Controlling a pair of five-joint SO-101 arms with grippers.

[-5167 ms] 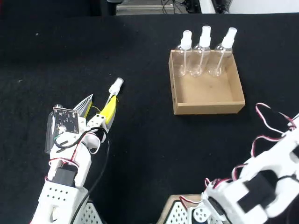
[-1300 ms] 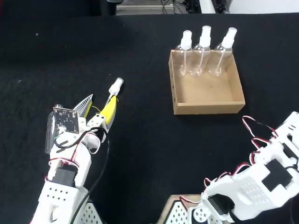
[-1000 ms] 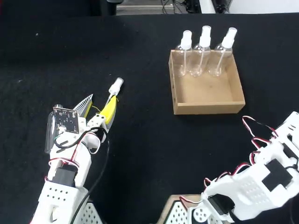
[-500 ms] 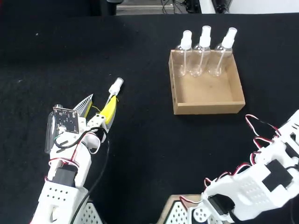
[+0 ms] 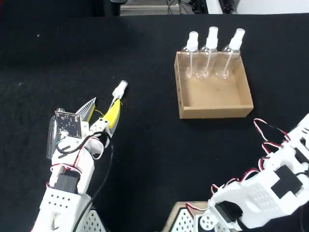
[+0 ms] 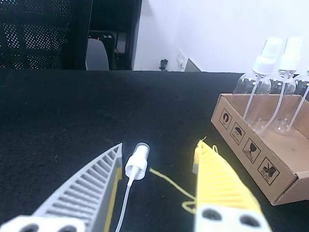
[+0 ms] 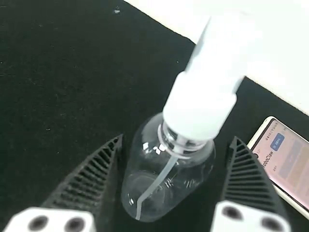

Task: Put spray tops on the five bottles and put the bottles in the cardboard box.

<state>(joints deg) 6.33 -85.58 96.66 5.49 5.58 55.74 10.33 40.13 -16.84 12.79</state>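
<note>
Right arm (image 5: 270, 188) pivoted edgeward, jaws flanking bottle (image 7: 166, 169).

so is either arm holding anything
Nothing is gripped. The left gripper is open, a spray top lying between its fingers; the right gripper is open, a bottle between its fingers.

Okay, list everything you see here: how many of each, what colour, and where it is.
Cardboard box: one, brown, far right part of the table.
Bottles with spray tops: three, clear with white tops, upright along the box's far wall.
Capped bottle: one, clear with white top, between the right hand's fingers.
Lying bottle: one, clear, beside the left arm, partly hidden.
Loose spray top: one, white, lying between the left hand's fingers.
Phone: one, light, near the capped bottle.
Table: one, black.
Left hand: one, grey and yellow fingers, open.
Right hand: one, dark fingers, open.
</note>
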